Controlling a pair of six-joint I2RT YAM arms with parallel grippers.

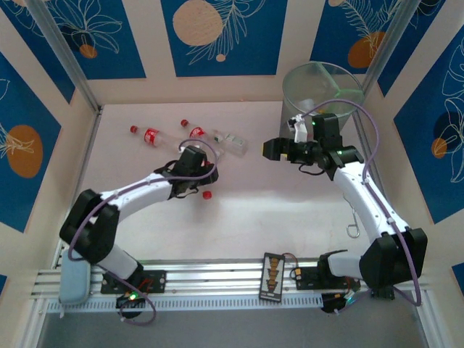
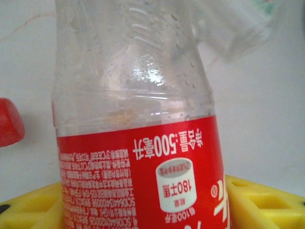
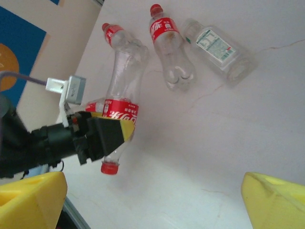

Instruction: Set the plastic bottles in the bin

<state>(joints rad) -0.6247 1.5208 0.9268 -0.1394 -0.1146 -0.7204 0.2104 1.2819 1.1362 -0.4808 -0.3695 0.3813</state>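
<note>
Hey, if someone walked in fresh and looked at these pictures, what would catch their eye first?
The left tool closing on a red-labelled bottle mid-table stands out first. Next, three loose bottles lying beyond it, and the big translucent bin in the far right corner, with the right tool open nearby.

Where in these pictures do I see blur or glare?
Left wrist view: the nearest bottle is sharp, with white glints on its clear plastic; the bottle behind it is blurred. Right wrist view: the yellow fingers are soft, the lying bottles sharp. Top external view: even light, faint sheen on the bin.
</note>
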